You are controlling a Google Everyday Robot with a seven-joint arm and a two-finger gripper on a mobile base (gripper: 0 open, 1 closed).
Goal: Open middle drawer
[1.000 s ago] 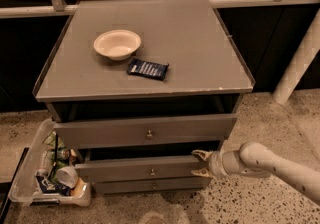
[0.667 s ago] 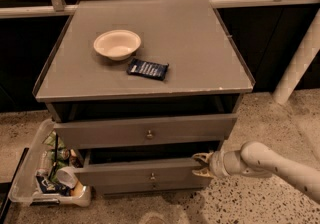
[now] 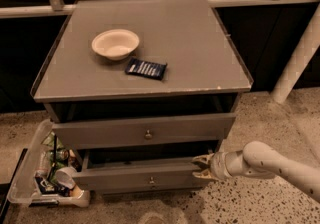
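The middle drawer (image 3: pixel 130 177) is a grey flat front with a small round knob (image 3: pixel 151 182), below the top drawer (image 3: pixel 145 130). It stands pulled out from the cabinet, with a dark gap above it. My gripper (image 3: pixel 201 166) is at the right end of the middle drawer's front, at its top edge, and is closed on that edge. The pale arm (image 3: pixel 270 163) comes in from the lower right. The bottom drawer is hidden behind the pulled-out front.
On the grey cabinet top (image 3: pixel 200 43) sit a white bowl (image 3: pixel 115 43) and a dark blue packet (image 3: pixel 145 68). A clear bin (image 3: pixel 30 178) holding cans and cups stands on the floor at the left. A white post (image 3: pixel 297 53) stands at the right.
The middle drawer has slid further out toward the camera, and my gripper has closed on its right end. The bottom drawer front is now covered.
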